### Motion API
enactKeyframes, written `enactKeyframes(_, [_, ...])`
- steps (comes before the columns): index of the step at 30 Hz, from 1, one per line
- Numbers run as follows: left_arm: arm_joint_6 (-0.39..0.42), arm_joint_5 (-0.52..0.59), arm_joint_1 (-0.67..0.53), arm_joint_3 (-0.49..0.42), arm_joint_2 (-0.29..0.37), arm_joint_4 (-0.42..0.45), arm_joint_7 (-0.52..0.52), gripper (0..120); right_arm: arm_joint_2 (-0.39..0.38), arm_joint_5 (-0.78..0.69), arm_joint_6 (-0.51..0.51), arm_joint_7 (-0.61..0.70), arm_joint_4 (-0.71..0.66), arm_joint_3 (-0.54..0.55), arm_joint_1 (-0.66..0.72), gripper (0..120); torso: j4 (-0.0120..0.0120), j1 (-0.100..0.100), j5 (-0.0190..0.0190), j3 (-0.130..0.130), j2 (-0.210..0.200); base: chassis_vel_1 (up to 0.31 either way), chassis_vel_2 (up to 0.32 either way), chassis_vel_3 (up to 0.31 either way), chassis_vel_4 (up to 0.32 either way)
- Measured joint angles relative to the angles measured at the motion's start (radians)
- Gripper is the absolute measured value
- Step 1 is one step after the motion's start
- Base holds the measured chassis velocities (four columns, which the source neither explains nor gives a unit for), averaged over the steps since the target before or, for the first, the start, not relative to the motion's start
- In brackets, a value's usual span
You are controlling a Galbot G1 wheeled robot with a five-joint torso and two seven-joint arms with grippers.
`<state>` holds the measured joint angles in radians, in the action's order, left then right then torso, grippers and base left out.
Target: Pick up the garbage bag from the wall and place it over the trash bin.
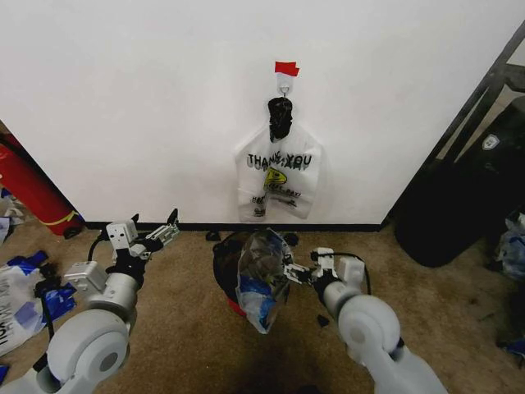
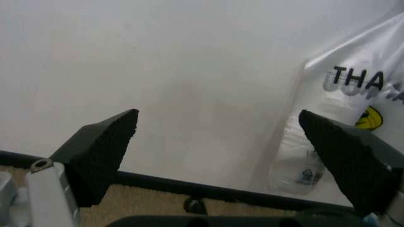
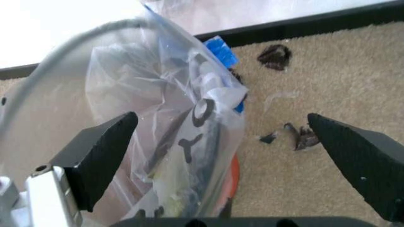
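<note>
From the head, the garbage bag (image 1: 261,287) drapes over the trash bin (image 1: 223,264), right gripper (image 1: 297,271) just beside it. Left wrist: the left gripper (image 2: 221,156) gapes empty toward the wall (image 2: 158,61). Right wrist: jaws spread wide, releasing nothing.

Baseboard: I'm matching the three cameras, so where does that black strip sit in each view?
Head view: baseboard along the wall's foot, behind the trash bin.
Left wrist view: below the white wall, above carpet.
Right wrist view: beyond the garbage bag.
Shared landmark: tan carpet meeting it.
</note>
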<state>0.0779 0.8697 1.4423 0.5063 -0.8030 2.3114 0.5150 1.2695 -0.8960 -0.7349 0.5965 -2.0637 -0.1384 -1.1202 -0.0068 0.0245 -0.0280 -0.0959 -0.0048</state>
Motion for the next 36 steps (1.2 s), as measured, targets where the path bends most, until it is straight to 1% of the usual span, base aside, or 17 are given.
enactKeyframes(6, [0.001, 0.001, -0.003, 0.003, -0.002, 0.000, 0.003, 100, -0.009, -0.044, 0.000, 0.037, 0.037, 0.025, 0.022, 100, -0.0003, 0.000, 0.0000, 0.000, 0.000, 0.000, 0.000, 0.000, 0.000])
enactKeyframes(10, [0.001, 0.001, -0.006, -0.005, -0.008, -0.004, 0.003, 100, -0.010, -0.062, 0.000, 0.041, 0.053, 0.034, 0.023, 97, -0.0003, 0.000, 0.0000, 0.000, 0.000, 0.000, 0.000, 0.000, 0.000])
enactKeyframes(13, [0.001, 0.002, -0.011, -0.011, -0.009, -0.010, 0.003, 100, 0.007, -0.068, 0.000, 0.041, 0.076, 0.041, 0.031, 84, -0.0001, 0.000, 0.0000, 0.000, 0.000, 0.000, 0.000, 0.000, 0.000])
enactKeyframes(14, [0.001, 0.002, -0.011, -0.011, -0.009, -0.010, 0.003, 100, 0.007, -0.068, 0.000, 0.041, 0.076, 0.041, 0.031, 84, -0.0001, 0.000, 0.0000, 0.000, 0.000, 0.000, 0.000, 0.000, 0.000])
enactKeyframes(17, [0.001, 0.003, -0.016, -0.013, -0.009, -0.014, 0.003, 100, 0.022, -0.068, 0.001, 0.043, 0.092, 0.044, 0.037, 71, -0.0001, 0.000, 0.0000, 0.000, 0.000, 0.000, 0.000, 0.000, 0.000])
enactKeyframes(18, [0.001, 0.004, -0.018, -0.014, -0.009, -0.016, 0.003, 100, 0.028, -0.067, 0.001, 0.045, 0.097, 0.045, 0.038, 65, -0.0001, 0.000, 0.0000, 0.000, 0.000, 0.000, 0.000, 0.000, 0.000])
enactKeyframes(20, [0.001, 0.004, -0.018, -0.014, -0.009, -0.018, 0.003, 100, 0.030, -0.067, 0.001, 0.046, 0.099, 0.045, 0.038, 63, -0.0002, 0.000, -0.0001, 0.000, 0.000, 0.000, 0.000, 0.000, 0.000])
enactKeyframes(21, [0.001, 0.005, -0.019, -0.014, -0.008, -0.022, 0.003, 100, 0.034, -0.067, 0.001, 0.049, 0.103, 0.045, 0.039, 55, -0.0001, 0.000, 0.0000, 0.000, 0.000, 0.000, 0.000, 0.000, 0.000])
enactKeyframes(23, [0.001, 0.006, -0.022, -0.016, -0.008, -0.027, 0.003, 100, 0.038, -0.071, 0.001, 0.057, 0.109, 0.047, 0.042, 49, -0.0002, 0.000, 0.0000, 0.000, 0.000, 0.000, 0.000, 0.000, 0.000])
enactKeyframes(24, [0.001, 0.006, -0.022, -0.016, -0.008, -0.027, 0.003, 100, 0.038, -0.071, 0.001, 0.057, 0.109, 0.047, 0.042, 49, -0.0002, 0.000, 0.0000, 0.000, 0.000, 0.000, 0.000, 0.000, 0.000])
enactKeyframes(27, [-0.001, 0.007, -0.025, -0.019, -0.010, -0.034, 0.002, 100, 0.042, -0.085, 0.001, 0.076, 0.116, 0.048, 0.047, 34, -0.0001, 0.000, 0.0000, 0.000, 0.000, 0.000, 0.000, 0.000, 0.000])
enactKeyframes(28, [-0.001, 0.007, -0.026, -0.020, -0.010, -0.035, 0.002, 100, 0.042, -0.087, 0.001, 0.078, 0.116, 0.049, 0.047, 30, -0.0001, 0.000, -0.0001, 0.000, 0.000, 0.000, 0.000, 0.000, 0.000])
enactKeyframes(29, [-0.001, 0.007, -0.026, -0.020, -0.010, -0.035, 0.002, 100, 0.042, -0.087, 0.001, 0.078, 0.116, 0.049, 0.047, 30, -0.0001, 0.000, -0.0001, 0.000, 0.000, 0.000, 0.000, 0.000, 0.000])
enactKeyframes(34, [-0.003, 0.010, -0.028, -0.022, -0.012, -0.037, 0.001, 100, 0.045, -0.101, 0.002, 0.094, 0.120, 0.054, 0.049, 8, -0.0002, 0.000, 0.0000, 0.000, 0.000, 0.000, 0.000, 0.000, 0.000])
enactKeyframes(35, [-0.003, 0.010, -0.028, -0.022, -0.012, -0.037, 0.001, 100, 0.045, -0.101, 0.002, 0.094, 0.120, 0.054, 0.049, 8, -0.0002, 0.000, 0.0000, 0.000, 0.000, 0.000, 0.000, 0.000, 0.000])
enactKeyframes(36, [-0.003, 0.010, -0.028, -0.022, -0.012, -0.037, 0.001, 100, 0.047, -0.101, 0.002, 0.096, 0.121, 0.054, 0.050, 3, -0.0002, 0.000, 0.0000, 0.000, 0.000, 0.000, 0.000, 0.000, 0.000])
